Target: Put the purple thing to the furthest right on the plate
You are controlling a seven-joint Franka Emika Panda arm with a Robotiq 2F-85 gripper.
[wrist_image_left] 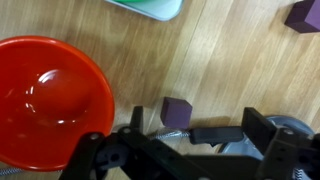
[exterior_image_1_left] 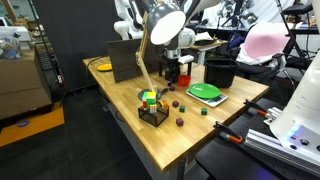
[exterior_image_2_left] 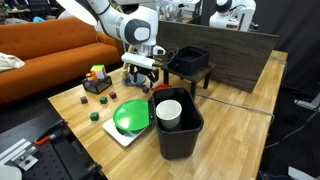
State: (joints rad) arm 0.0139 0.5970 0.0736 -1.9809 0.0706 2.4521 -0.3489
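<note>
Claw (wrist_image_left: 190,128) open by purple block (wrist_image_left: 177,108), red cup (wrist_image_left: 45,100) beside it, white cup (exterior_image_2_left: 168,110) inside black bucket (exterior_image_2_left: 186,140)

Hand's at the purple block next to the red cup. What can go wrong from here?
The red cup stands right beside the open hand; descending may bump it. The purple block sits off-centre under the hand, so closing may shove it. A second purple block lies nearby; this may be the wrong one.

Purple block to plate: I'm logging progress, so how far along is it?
Done: the gripper sits low over a purple block beside the red cup. In hand: open jaws are still above it; it's not gripped, on the table. Left: lower, close, lift, carry to the plate, which holds no block.
</note>
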